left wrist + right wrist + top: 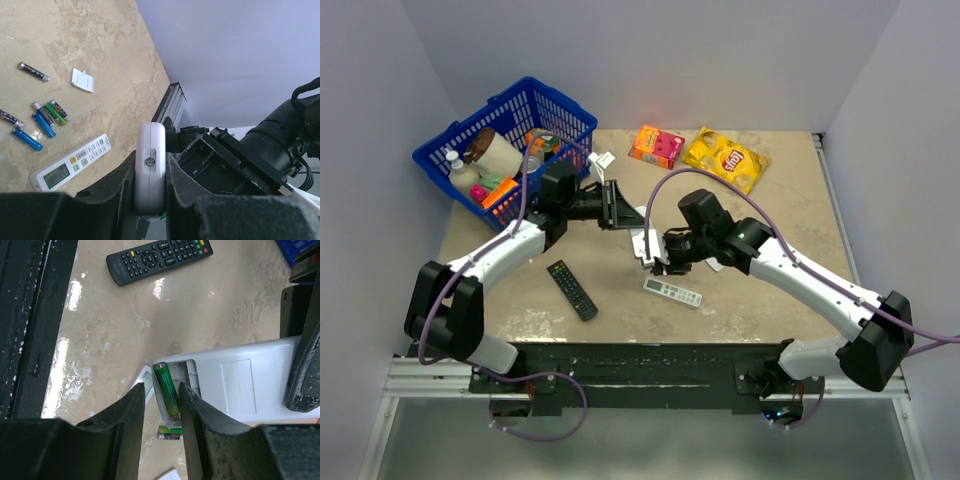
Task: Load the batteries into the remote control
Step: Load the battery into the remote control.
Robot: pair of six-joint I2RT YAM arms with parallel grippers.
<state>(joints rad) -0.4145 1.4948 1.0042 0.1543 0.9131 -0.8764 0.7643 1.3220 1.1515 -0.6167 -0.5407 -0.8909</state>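
Tabletop — battery (green) between right end effector fingers

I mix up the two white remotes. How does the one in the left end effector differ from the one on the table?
The remote control is clamped in the left end effector, off the table; the slim white remote lies on it. The remote control shows its open back with a green battery inside; the slim white remote lies face up, display and buttons showing. Both are white.
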